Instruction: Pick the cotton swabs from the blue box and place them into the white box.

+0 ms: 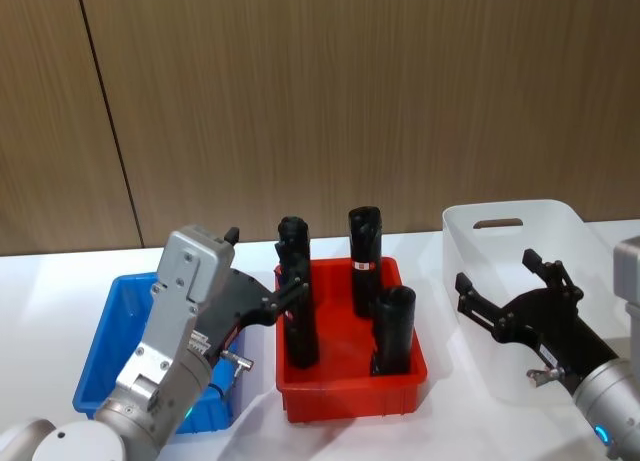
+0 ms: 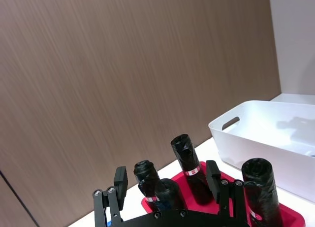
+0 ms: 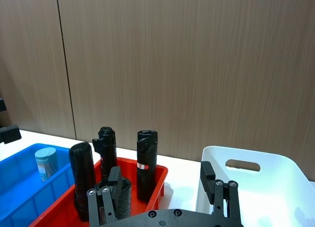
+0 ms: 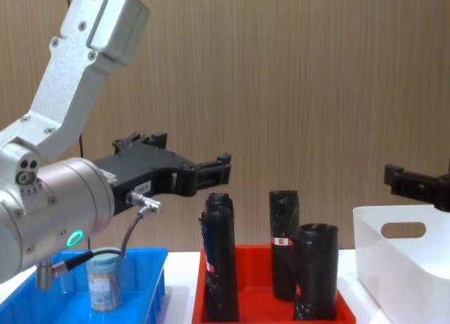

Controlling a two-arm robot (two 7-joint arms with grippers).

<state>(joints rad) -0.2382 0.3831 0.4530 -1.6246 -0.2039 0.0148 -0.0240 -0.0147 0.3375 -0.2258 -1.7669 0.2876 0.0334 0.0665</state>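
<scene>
One cotton swab tub (image 4: 104,282) with a pale lid stands upright in the blue box (image 4: 144,271); it also appears as the tub (image 3: 46,163) in the blue box (image 3: 17,180). In the head view my left arm covers much of the blue box (image 1: 108,346). My left gripper (image 1: 266,261) hangs open and empty above the blue box's right edge, next to the red bin, well above the tub. Its fingers (image 2: 120,180) are spread wide. My right gripper (image 1: 497,271) is open and empty over the white box (image 1: 510,213), fingers (image 3: 205,172) apart.
A red bin (image 1: 350,401) with several tall black rolls (image 1: 365,256) stands between the blue and white boxes. The left gripper sits close to the nearest roll (image 1: 298,316). A wooden wall runs behind the white table (image 1: 60,271).
</scene>
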